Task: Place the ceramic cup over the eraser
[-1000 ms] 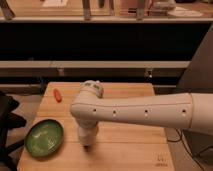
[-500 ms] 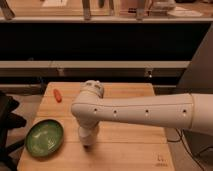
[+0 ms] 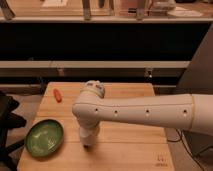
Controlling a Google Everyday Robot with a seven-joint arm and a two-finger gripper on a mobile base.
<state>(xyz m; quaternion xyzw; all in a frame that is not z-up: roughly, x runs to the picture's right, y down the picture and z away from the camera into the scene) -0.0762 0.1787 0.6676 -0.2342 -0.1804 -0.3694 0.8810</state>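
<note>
My white arm reaches in from the right across the wooden table (image 3: 130,145). Its wrist bends straight down, and the gripper (image 3: 88,141) sits at its lower end, well above the table top, just right of the green plate. A white cylindrical shape (image 3: 89,134) there is as wide as the wrist. I cannot tell whether it is the ceramic cup or part of the arm. A small red-orange eraser (image 3: 58,95) lies at the table's far left corner, well apart from the gripper.
A round green plate (image 3: 44,138) lies at the front left of the table. A dark chair (image 3: 7,120) stands off the left edge. Dark shelving and a counter run behind the table.
</note>
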